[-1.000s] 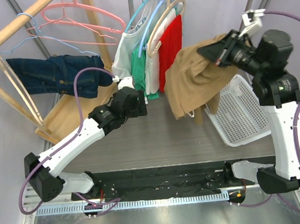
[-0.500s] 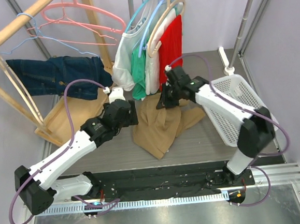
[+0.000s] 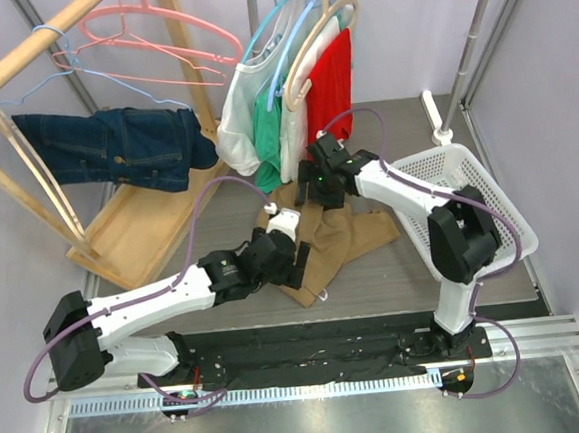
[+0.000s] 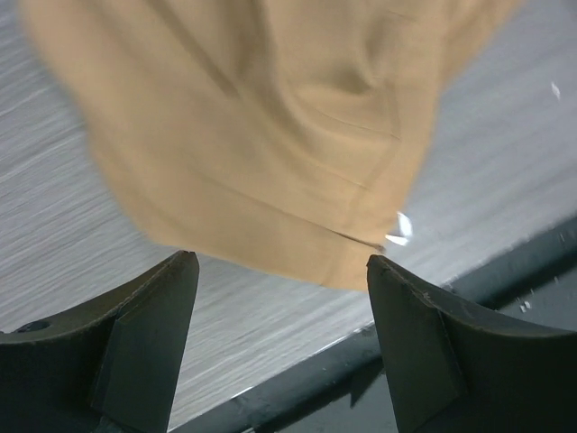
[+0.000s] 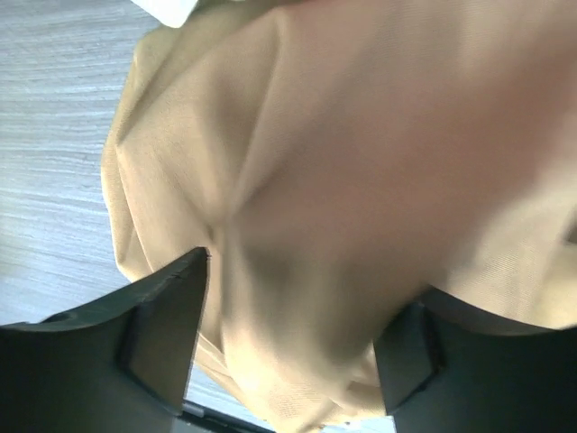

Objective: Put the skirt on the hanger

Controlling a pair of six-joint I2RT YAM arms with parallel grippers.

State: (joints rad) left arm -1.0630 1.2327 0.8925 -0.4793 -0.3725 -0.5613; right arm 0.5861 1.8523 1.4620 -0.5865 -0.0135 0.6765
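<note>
Both the left end effector [image 4: 279,271] and right end effector [image 5: 302,289] gape wide at the tan skirt [image 3: 346,234].

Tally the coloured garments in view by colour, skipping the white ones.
Tan: 1, the skirt, lying on the table.
Blue: 1, the denim garment at the wooden rack.
Green: 1, the green garment, hanging.
Red: 1, the red garment, hanging.
Total: 4.

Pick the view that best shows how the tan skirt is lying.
Top external: the whole skirt shows, crumpled on the table. Left wrist catches only the skirt's lower part. Right wrist is filled with close-up folds and shows only part of the outline.
</note>
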